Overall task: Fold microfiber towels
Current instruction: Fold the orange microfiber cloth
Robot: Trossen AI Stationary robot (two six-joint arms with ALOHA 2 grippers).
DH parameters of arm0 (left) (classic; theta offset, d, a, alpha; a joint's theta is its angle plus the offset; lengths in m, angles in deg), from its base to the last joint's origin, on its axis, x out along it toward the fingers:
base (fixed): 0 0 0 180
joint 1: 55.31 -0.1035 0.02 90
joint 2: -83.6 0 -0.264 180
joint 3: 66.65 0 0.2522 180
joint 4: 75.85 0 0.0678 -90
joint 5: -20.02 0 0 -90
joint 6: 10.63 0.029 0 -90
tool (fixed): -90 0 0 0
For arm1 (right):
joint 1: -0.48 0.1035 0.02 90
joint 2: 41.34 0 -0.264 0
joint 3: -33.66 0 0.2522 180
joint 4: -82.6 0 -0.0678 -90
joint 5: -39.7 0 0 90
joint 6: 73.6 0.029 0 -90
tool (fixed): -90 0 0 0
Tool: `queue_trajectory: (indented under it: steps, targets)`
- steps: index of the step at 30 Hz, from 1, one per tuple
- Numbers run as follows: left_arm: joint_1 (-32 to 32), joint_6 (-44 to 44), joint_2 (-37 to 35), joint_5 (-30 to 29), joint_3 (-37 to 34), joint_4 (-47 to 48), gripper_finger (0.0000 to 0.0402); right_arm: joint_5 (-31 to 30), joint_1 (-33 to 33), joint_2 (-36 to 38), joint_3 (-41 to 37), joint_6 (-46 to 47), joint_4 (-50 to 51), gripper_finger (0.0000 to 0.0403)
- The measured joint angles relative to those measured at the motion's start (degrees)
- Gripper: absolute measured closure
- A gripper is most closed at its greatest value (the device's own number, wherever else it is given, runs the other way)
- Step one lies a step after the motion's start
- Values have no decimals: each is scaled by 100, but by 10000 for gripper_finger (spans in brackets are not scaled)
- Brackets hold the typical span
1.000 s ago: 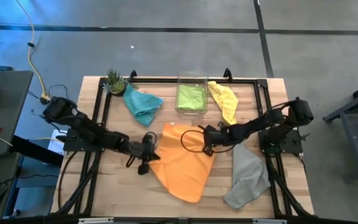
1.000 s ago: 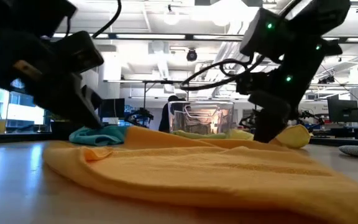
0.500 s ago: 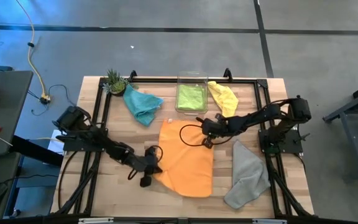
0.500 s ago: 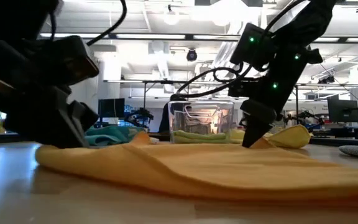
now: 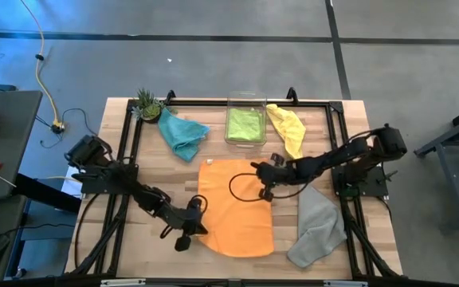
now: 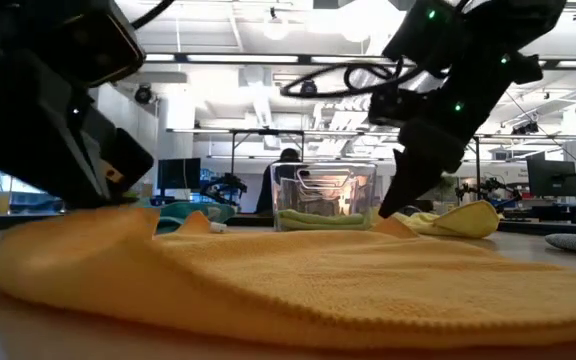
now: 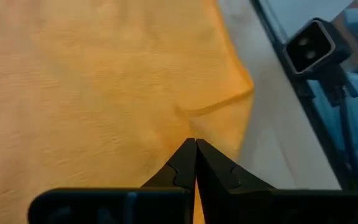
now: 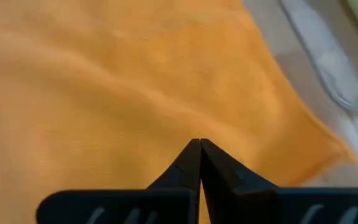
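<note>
The orange towel point(image 5: 237, 207) lies spread on the table's middle. My left gripper point(image 5: 193, 229) is shut on its near-left corner, and my right gripper point(image 5: 266, 190) is shut on its right edge. A teal towel point(image 5: 183, 134) lies at the far left. A lime green towel point(image 5: 245, 123) sits in the clear bin. The yellow towel point(image 5: 288, 127) lies beside the bin, and a grey towel point(image 5: 317, 223) lies at the near right. My left gripper pinches the orange towel at its near-left corner point(image 7: 185, 124) between its shut fingers, slanting down from the table's left. The corner point(image 6: 68, 235) is raised a little; the rest lies on the table. One layer or several, I cannot tell. My right gripper pinches the towel's right edge point(image 8: 197, 124), close to the far-right corner point(image 8: 347, 158), slanting down from the table's right. A small peak of cloth point(image 6: 400, 224) rises to the fingertips; around it the towel rests on the table.
The clear bin point(image 5: 245, 102) stands at the far middle, and a small plant point(image 5: 147, 104) at the far-left corner. A black frame point(image 5: 126, 143) runs along the table's sides. Bare wood shows left of the orange towel and along the near edge.
My left gripper has gone toward the table's near edge, dragging the orange towel's near-left corner with it. The towel has been spread from a slanted, bunched shape into a flat rectangle. My right gripper has stayed by the towel's right edge.
</note>
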Motion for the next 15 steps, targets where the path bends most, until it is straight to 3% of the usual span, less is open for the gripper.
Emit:
queue_trajectory:
  steps: [10,15]
  targets:
    - [-104,472,-1022,26,7,701,399,44,929,7,0,-36,-1060,402]
    - [-95,492,-1040,323,14,813,366,-190,1475,9,139,298,-1173,402]
